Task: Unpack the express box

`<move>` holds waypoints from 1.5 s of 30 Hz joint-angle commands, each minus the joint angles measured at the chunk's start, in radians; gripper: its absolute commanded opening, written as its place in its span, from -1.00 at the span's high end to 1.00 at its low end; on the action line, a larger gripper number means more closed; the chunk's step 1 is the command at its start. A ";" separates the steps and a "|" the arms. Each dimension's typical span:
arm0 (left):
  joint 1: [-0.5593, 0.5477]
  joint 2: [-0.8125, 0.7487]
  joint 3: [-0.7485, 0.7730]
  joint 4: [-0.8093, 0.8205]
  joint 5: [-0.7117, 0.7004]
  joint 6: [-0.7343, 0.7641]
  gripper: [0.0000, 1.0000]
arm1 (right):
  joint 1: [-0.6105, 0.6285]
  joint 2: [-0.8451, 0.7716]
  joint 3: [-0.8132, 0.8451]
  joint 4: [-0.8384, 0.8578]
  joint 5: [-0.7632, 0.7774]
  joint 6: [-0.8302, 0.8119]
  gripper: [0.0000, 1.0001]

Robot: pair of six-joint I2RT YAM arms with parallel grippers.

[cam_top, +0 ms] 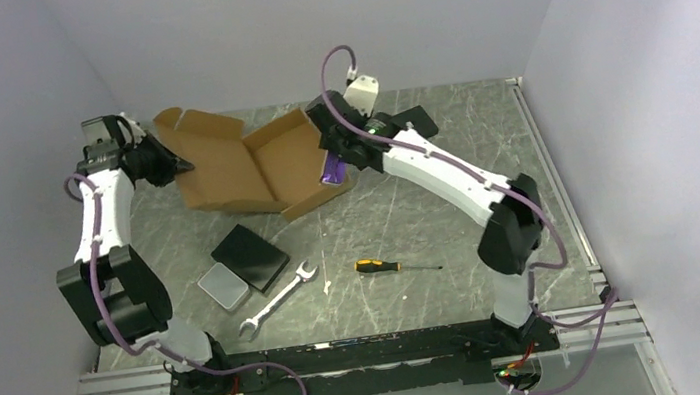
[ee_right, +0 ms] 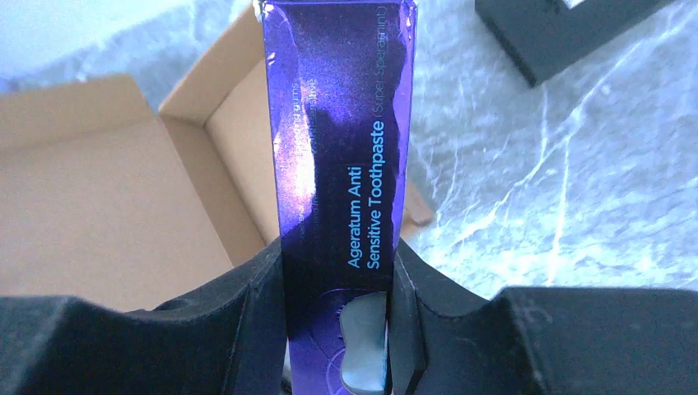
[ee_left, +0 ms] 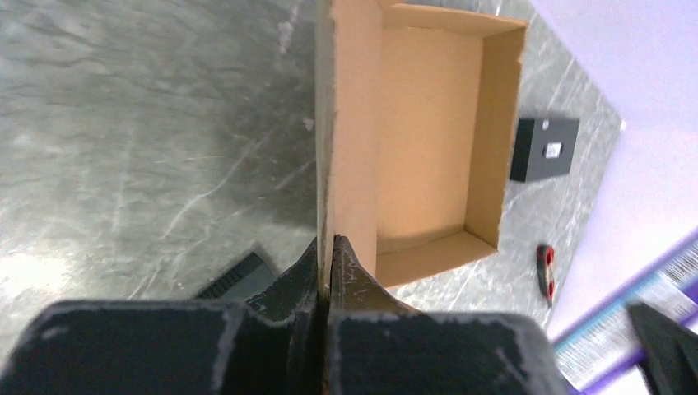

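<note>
The express box (cam_top: 221, 168) lies open at the back of the table, its lid spread left and its tray (ee_left: 428, 140) bare inside. My left gripper (cam_top: 185, 164) is at the lid's left edge; in the left wrist view its jaws (ee_left: 327, 249) are shut on that thin cardboard edge. My right gripper (cam_top: 333, 159) hangs over the tray's right wall and is shut on a purple toothpaste carton (ee_right: 342, 164), which sticks out lengthwise between the fingers (ee_right: 255, 288). The carton (cam_top: 330, 169) shows as a purple strip at the tray's right end.
In front of the box lie a black flat slab (cam_top: 249, 255), a grey tin (cam_top: 224, 286), a wrench (cam_top: 278, 302) and a screwdriver (cam_top: 390, 266). A small black labelled box (ee_left: 543, 148) sits behind the right arm. Walls close in the back and both sides.
</note>
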 commanded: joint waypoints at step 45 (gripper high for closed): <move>-0.472 -0.537 0.019 0.240 0.373 0.071 -0.93 | -0.415 -0.361 -0.953 0.285 -0.311 -0.307 0.13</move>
